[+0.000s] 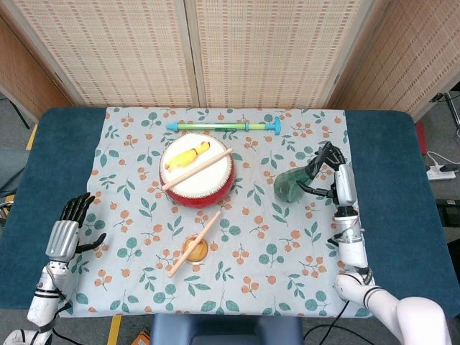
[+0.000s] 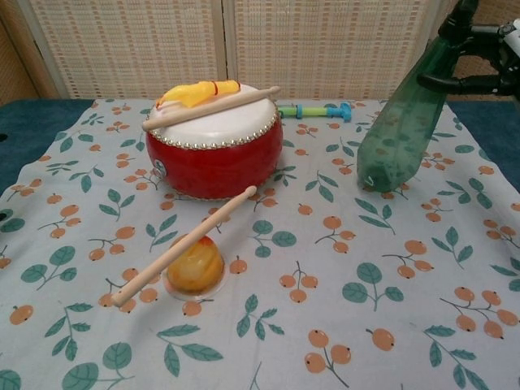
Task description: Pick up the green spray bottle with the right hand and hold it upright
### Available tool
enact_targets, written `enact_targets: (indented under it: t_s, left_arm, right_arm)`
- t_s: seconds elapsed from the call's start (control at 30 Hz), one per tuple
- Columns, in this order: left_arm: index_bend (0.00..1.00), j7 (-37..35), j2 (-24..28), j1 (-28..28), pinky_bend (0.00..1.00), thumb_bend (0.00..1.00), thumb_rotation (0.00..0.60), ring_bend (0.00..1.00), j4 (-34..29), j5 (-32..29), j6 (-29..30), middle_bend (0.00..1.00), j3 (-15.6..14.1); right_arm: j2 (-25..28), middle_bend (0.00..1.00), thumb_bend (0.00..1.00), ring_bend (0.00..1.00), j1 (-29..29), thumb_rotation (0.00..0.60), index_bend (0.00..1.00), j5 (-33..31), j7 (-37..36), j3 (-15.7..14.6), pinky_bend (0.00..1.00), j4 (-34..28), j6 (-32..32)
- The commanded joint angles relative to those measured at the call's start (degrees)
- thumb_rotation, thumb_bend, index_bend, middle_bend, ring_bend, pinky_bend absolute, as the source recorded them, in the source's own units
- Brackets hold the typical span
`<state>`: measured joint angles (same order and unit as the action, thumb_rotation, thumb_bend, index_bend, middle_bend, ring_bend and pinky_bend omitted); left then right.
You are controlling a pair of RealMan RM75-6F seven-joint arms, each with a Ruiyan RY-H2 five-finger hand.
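The green spray bottle (image 1: 290, 185) (image 2: 402, 126) hangs above the cloth at the right, gripped near its top by my right hand (image 1: 332, 175) (image 2: 481, 50). It is tilted, its base swung toward the drum and its top toward the right. The spray head is mostly out of the chest view and hidden by the fingers in the head view. My left hand (image 1: 66, 231) rests at the table's left front edge, fingers apart, holding nothing.
A red drum (image 1: 196, 172) (image 2: 215, 145) carries a yellow toy (image 1: 188, 154) and a drumstick (image 1: 198, 169). A second drumstick (image 1: 195, 244) leans on an orange dome (image 2: 193, 266). A green-blue tube toy (image 1: 224, 126) lies at the back of the floral cloth (image 1: 144, 273).
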<state>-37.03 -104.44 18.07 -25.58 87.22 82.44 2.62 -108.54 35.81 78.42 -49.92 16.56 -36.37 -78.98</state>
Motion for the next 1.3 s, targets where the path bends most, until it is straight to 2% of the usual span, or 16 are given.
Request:
enact_targets:
  t_s: [0.03,0.23,0.57,0.8,1.3]
  left_arm:
    - [0.00,-0.15,-0.03,0.09,0.03,0.22,0.600,0.00,0.07,0.04,-0.07,0.00,-0.03]
    - [0.00,-0.59,0.03,0.06,0.03,0.22,0.600,0.00,0.01,0.20,0.62,0.00,-0.06]
    - [0.00,-1.21,0.19,0.02,0.03,0.22,0.600,0.00,0.00,0.27,0.73,0.00,-0.15]
    - [0.00,-1.58,0.15,0.16,0.03,0.22,0.600,0.00,0.09,0.47,0.34,0.00,-0.41]
    - [0.00,-1.83,0.06,0.27,0.03,0.22,0.600,0.00,0.26,0.57,0.05,0.00,-0.59]
  right_arm:
    - [-3.07,0.54,0.10,0.29,1.34,0.600,0.66,0.88,-2.82,0.25,0.14,4.14,0.38]
    - [-3.27,0.54,0.10,0.28,1.87,0.600,0.66,0.73,-1.68,0.99,0.13,4.75,-0.57]
    - [-2.01,0.54,0.09,0.28,1.60,0.600,0.66,-1.11,1.32,2.46,0.13,0.89,0.65]
    - [-0.36,0.54,0.09,0.28,1.21,0.600,0.65,-3.89,2.95,4.50,0.14,-4.33,3.84]
    - [3.53,0.54,0.10,0.27,0.96,0.600,0.64,-5.36,10.48,5.60,0.13,-12.12,6.57]
